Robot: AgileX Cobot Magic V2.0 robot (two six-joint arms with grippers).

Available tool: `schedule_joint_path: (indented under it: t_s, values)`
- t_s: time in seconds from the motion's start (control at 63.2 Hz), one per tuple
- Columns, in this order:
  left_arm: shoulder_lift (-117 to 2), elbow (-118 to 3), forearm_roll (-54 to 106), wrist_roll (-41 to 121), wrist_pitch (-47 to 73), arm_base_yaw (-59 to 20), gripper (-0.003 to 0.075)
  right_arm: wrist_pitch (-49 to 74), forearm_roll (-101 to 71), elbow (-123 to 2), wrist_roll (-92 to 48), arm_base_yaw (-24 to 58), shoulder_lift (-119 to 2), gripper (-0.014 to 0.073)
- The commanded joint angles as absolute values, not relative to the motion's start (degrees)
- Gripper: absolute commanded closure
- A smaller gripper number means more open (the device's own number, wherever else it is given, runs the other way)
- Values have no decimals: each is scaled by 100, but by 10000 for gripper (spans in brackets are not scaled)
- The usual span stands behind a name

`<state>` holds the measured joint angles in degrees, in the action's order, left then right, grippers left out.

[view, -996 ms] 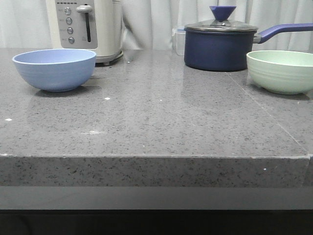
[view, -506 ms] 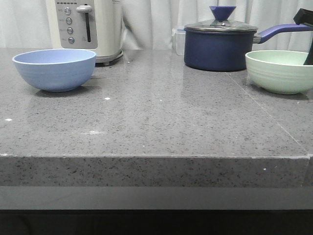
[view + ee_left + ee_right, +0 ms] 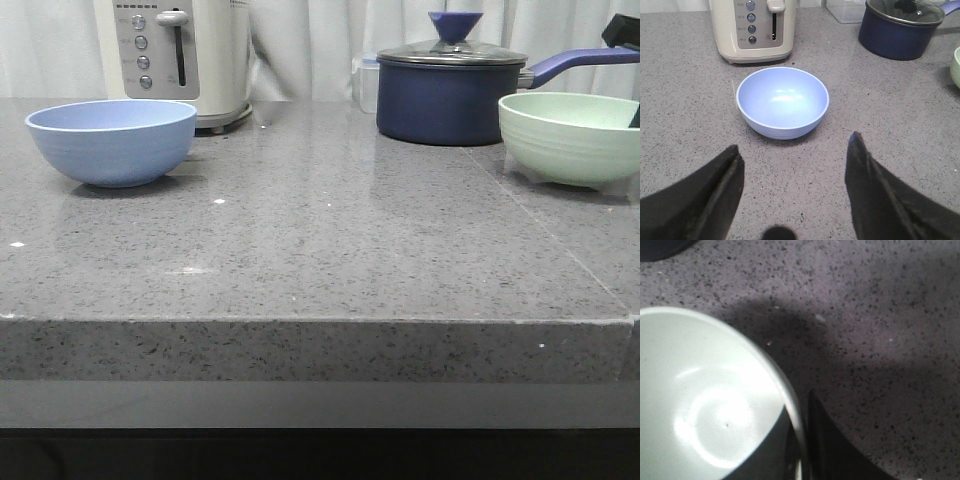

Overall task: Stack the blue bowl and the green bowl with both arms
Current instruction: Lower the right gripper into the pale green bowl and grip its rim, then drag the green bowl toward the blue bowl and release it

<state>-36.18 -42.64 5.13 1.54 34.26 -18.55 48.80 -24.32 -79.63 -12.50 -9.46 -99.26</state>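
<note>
step: green bowl (image 3: 568, 138) pinched at its rim by right gripper (image 3: 799, 440), seemingly just clear of counter (image 3: 300, 250), far right by saucepan (image 3: 450, 95) | blue bowl (image 3: 111, 141) untouched, far left; left gripper (image 3: 792, 165) spread short of it | next: green carried over blue, centred, lowered | text: none readable, toaster (image 3: 180, 55) markings too small
</note>
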Motion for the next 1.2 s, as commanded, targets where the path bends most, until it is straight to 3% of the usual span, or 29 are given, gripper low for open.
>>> schedule_joint_path:
  t_s: [0.0, 0.585, 0.917, 1.186]
  values:
    - [-3657, -4445, 573, 150, 2976, -1901, 279, 4680, -2520, -8163, -1374, -768, -9471, 652]
    - [-3657, -4445, 573, 150, 2976, -1901, 279, 4531, -1809, -9324, -635, 1881, -10077, 648]
    - [-3657, -4445, 573, 150, 2976, -1901, 279, 4596, -1508, -9758, -319, 2103, -10566, 642]
    - [-3657, -4445, 611, 150, 2976, -1901, 279, 4722, -1353, -9758, -319, 2103, -10629, 526]
